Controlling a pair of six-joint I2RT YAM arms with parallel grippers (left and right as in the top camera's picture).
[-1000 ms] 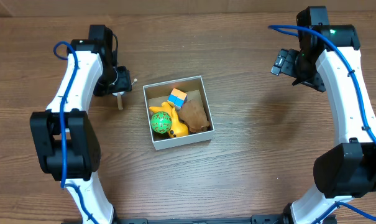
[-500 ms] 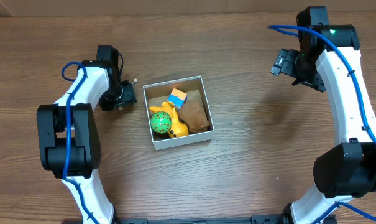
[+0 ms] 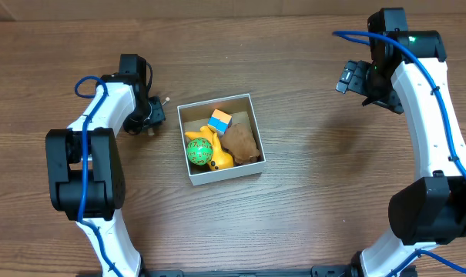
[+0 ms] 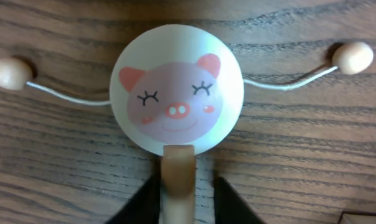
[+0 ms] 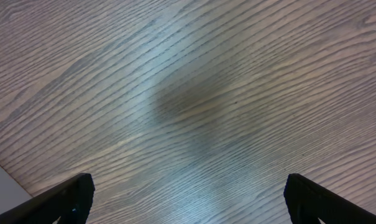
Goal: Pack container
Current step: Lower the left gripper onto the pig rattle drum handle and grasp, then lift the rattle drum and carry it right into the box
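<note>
The container (image 3: 226, 174), a square white-walled box, sits mid-table and holds a green ball (image 3: 198, 151), a yellow toy (image 3: 219, 156), a brown toy (image 3: 241, 142) and an orange-and-blue cube (image 3: 220, 119). Left of it, my left gripper (image 3: 149, 117) is low over a pig-faced rattle drum (image 4: 176, 96) lying on the table. In the left wrist view my left gripper (image 4: 186, 205) straddles the drum's wooden handle (image 4: 178, 180), with a thin gap still showing on the right side. My right gripper (image 3: 346, 78) hangs open and empty over bare table at the far right, as the right wrist view (image 5: 188, 199) also shows.
The drum's two bead strings spread out sideways, with beads at the left (image 4: 10, 72) and right (image 4: 353, 57). A pale corner (image 5: 1, 186) shows at the lower left of the right wrist view.
My left arm has swung down and right onto the rattle drum, then shifted slightly. The right arm and the container have not moved.
</note>
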